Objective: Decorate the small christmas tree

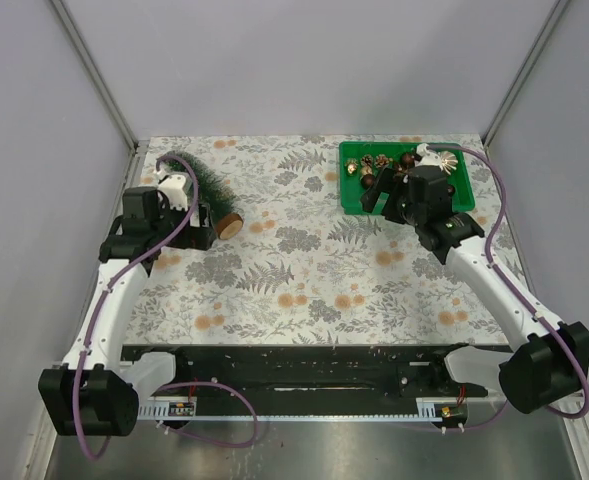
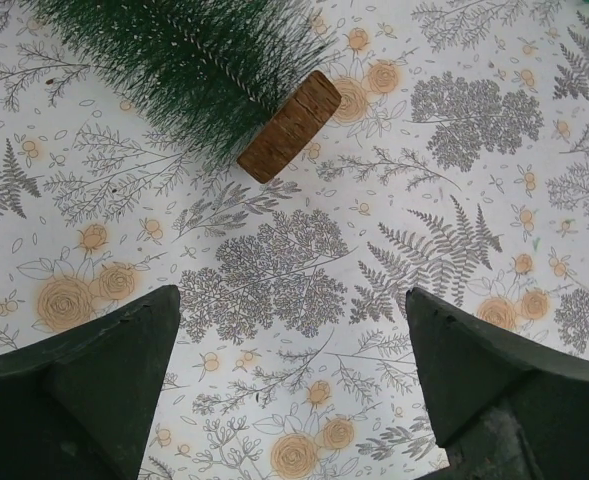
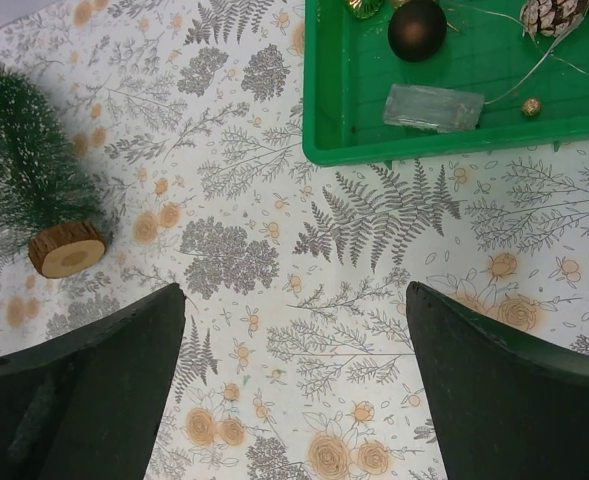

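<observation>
The small christmas tree (image 1: 196, 188) lies on its side in the upper left of the top view, its tip toward the back corner and its wooden disc base (image 1: 231, 225) pointing down and right toward the middle of the fern-and-flower patterned table cover (image 1: 294, 270).

In the left wrist view the tree fills the upper left, and its base sits just above centre. The left gripper (image 2: 294, 300) hangs above the cover just short of that base. Its two dark fingers (image 2: 104, 380) are spread wide at the bottom corners, holding nothing and touching nothing, with only the printed pattern between them.

The right gripper (image 3: 294, 295) is spread just as wide and is also empty, over bare cover near the lower edge of the green tray (image 3: 314, 110). In the right wrist view the tray sits at the upper right and holds a dark brown ball (image 3: 417, 28), a pine cone (image 3: 554, 12), a clear packet (image 3: 434, 107) and a small gold bead (image 3: 531, 106). The tree shows at the far left — well apart from the tray.
</observation>
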Controlling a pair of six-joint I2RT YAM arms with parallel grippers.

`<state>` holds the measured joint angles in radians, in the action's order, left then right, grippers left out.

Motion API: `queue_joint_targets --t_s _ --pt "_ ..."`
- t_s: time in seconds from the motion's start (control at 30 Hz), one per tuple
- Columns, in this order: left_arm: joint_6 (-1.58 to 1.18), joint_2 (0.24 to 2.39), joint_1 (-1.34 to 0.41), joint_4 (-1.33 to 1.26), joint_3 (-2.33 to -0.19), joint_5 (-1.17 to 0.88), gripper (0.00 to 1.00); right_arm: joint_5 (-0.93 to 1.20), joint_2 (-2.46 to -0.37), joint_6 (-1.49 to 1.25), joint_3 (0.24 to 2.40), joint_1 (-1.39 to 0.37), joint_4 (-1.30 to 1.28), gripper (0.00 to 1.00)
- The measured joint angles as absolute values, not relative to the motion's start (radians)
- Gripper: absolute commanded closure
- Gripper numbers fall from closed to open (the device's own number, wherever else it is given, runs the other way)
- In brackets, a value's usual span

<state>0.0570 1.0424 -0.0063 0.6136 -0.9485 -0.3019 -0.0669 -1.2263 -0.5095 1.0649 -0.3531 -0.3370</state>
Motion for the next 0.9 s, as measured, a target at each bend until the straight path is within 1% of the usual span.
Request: queue_joint_targets --t_s 0.17,0.5,0.73,0.9 --pt "-0.001 1.098 -0.006 0.545 -0.945 -0.282 0.01 -0.112 -1.226 -0.480 1.065 -0.398 -0.345 0.01" --pt "-0.024 1.205 -0.017 0.381 -0.883 -0.270 0.01 -0.176 -1.215 -0.447 1.036 -0.461 -0.342 0.01" --pt "-0.036 1.350 -0.041 0.281 -0.844 -0.200 0.01 -0.202 -1.214 -0.436 1.019 -0.482 -0.324 0.01" --pt "-0.048 1.406 -0.041 0.217 -0.841 -0.162 0.01 -0.208 -1.214 -0.432 0.994 -0.485 -0.300 0.01"
